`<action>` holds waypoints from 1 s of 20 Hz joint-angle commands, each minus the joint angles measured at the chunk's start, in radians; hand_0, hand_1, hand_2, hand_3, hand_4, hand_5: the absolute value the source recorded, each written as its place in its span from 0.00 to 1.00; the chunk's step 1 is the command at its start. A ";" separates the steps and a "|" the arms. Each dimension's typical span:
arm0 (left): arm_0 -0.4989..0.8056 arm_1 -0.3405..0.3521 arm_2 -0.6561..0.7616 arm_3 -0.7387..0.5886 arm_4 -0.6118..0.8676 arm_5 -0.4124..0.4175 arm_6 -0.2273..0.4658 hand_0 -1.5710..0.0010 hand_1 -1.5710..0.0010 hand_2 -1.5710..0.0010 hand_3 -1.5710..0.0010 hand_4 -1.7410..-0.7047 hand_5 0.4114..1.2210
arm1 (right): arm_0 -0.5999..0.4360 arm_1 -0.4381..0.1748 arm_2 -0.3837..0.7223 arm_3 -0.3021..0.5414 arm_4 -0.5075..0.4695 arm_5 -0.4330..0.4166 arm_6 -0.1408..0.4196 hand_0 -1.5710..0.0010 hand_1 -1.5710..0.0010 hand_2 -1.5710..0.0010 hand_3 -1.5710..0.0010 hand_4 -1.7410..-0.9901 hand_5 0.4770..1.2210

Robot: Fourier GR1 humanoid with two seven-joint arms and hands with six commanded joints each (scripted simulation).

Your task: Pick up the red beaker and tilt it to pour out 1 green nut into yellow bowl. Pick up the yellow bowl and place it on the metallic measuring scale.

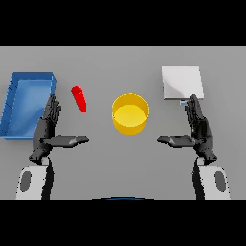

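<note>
Head view: my left hand [48, 129] and right hand [198, 129] hover above the grey table [120, 67], fingers straight, thumbs pointing inward, both released and holding nothing. The red beaker [79, 99] stands upright between the blue tray [29, 77] and the yellow bowl [130, 113], which sits centrally between my hands. The scale [181, 82] stands just beyond my right fingertips.

No readable text, label or number anywhere (not even on the metallic measuring scale [181, 82]).
</note>
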State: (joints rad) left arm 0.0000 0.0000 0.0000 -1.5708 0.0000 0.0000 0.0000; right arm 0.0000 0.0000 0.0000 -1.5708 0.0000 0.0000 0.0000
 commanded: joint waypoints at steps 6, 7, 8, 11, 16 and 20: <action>0.018 0.004 -0.005 -0.023 0.003 -0.005 0.002 1.00 1.00 1.00 1.00 0.52 0.33 | -0.023 0.004 -0.002 0.027 0.008 -0.013 0.006 1.00 1.00 1.00 1.00 0.75 0.13; 0.049 0.034 -0.035 -0.059 -0.033 -0.031 -0.016 1.00 1.00 1.00 1.00 0.52 0.33 | -0.010 -0.036 0.031 0.003 0.083 -0.017 -0.015 1.00 1.00 1.00 1.00 0.75 0.13; 0.069 0.050 -0.055 -0.091 -0.055 -0.043 -0.012 1.00 1.00 1.00 1.00 0.52 0.33 | 0.005 -0.058 0.059 -0.024 0.131 -0.016 -0.020 1.00 1.00 1.00 1.00 0.75 0.13; 0.091 0.057 -0.081 -0.127 -0.087 -0.040 0.008 1.00 1.00 1.00 1.00 0.52 0.32 | 0.014 -0.078 0.071 -0.036 0.166 -0.019 -0.034 1.00 1.00 1.00 1.00 0.73 0.14; 0.078 0.060 -0.089 -0.130 -0.109 -0.029 0.041 1.00 1.00 1.00 1.00 0.55 0.30 | 0.035 -0.075 0.069 -0.066 0.125 0.010 -0.043 1.00 1.00 1.00 1.00 0.66 0.16; 0.052 0.045 -0.092 -0.070 -0.123 -0.024 0.043 1.00 1.00 1.00 1.00 0.53 0.30 | 0.029 -0.084 0.064 -0.075 0.102 0.032 -0.061 1.00 1.00 1.00 1.00 0.60 0.19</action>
State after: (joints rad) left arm 0.0513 0.0448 -0.0921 -1.6412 -0.1230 -0.0240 0.0483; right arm 0.0281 -0.0838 0.0635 -1.6456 0.1017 0.0315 -0.0631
